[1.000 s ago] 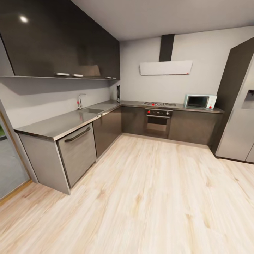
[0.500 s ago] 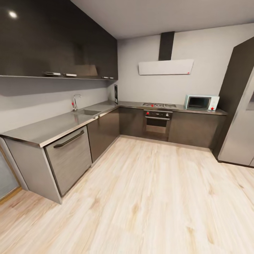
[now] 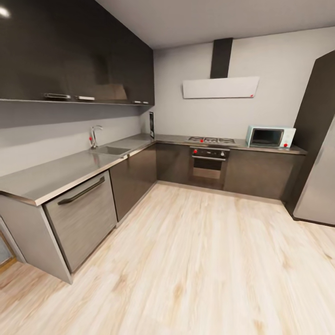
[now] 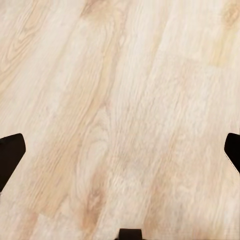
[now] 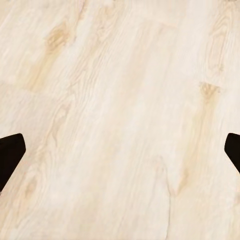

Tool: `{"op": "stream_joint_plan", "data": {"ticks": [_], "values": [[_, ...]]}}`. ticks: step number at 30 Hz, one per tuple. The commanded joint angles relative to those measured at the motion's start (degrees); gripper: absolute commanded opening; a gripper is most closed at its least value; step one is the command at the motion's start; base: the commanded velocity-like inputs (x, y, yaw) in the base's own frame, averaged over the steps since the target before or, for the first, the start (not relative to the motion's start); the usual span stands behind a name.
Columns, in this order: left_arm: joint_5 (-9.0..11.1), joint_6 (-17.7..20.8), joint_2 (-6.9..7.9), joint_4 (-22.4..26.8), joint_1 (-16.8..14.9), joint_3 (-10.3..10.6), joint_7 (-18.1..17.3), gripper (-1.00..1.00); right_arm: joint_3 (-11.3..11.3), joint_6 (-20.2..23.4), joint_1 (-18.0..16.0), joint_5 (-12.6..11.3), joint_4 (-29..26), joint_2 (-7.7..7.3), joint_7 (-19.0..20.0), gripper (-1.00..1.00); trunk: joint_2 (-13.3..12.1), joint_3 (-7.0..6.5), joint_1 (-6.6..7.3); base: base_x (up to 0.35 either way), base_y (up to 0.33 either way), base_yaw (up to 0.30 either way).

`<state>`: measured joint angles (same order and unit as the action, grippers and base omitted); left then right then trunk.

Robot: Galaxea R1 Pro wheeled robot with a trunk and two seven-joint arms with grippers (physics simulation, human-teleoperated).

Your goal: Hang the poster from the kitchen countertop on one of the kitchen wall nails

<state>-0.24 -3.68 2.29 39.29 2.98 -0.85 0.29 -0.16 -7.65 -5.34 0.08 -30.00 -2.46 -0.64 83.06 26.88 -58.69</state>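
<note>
The poster (image 3: 151,124) is seen standing upright at the inner corner of the L-shaped grey desk (image 3: 60,170), leant against the wall just below the end of the dark upper cabinets (image 3: 74,51); it is too small for its picture to be made out. Along the desk towards the camera, a sunken sink (image 3: 110,150) with a tap (image 3: 93,135) is set. On the other run of the desk a gas hob (image 3: 210,139) is fitted above an oven (image 3: 208,164), under a white hood (image 3: 220,87), and a pale microwave (image 3: 270,137) is placed further along, near a silver fridge (image 3: 321,177). A pale wood plank floor (image 3: 195,260) is spread in front.

Both arms are held pointing down at the floor. The left gripper (image 4: 120,155) is shown spread wide, its dark fingers (image 4: 10,155) at the frame edges with nothing between them. The right gripper (image 5: 120,155) is likewise held wide apart, fingers (image 5: 10,155) empty over bare planks.
</note>
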Motion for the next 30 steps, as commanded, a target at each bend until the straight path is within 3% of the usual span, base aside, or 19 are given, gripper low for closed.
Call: {"op": "stream_joint_plan", "data": {"ticks": [1,13,30], "values": [[0.0,-0.1,0.00,0.0,0.0,0.0,0.0,1.00,0.0,-0.2,0.0,0.0,0.0,0.00,-0.1,1.00,0.0,0.05,-0.04,0.335,-0.001,0.000],[0.0,-0.1,0.01,0.1,0.0,-0.7,0.1,1.00,0.0,-0.2,0.0,0.0,0.0,0.00,-0.1,1.00,0.0,0.05,-0.04,0.335,-0.018,0.000],[0.0,-0.1,0.08,0.1,0.0,-0.7,0.1,1.00,0.1,-0.2,0.0,0.1,0.1,-0.02,-0.1,1.00,0.0,0.05,-0.04,0.330,-0.123,0.000]]}}
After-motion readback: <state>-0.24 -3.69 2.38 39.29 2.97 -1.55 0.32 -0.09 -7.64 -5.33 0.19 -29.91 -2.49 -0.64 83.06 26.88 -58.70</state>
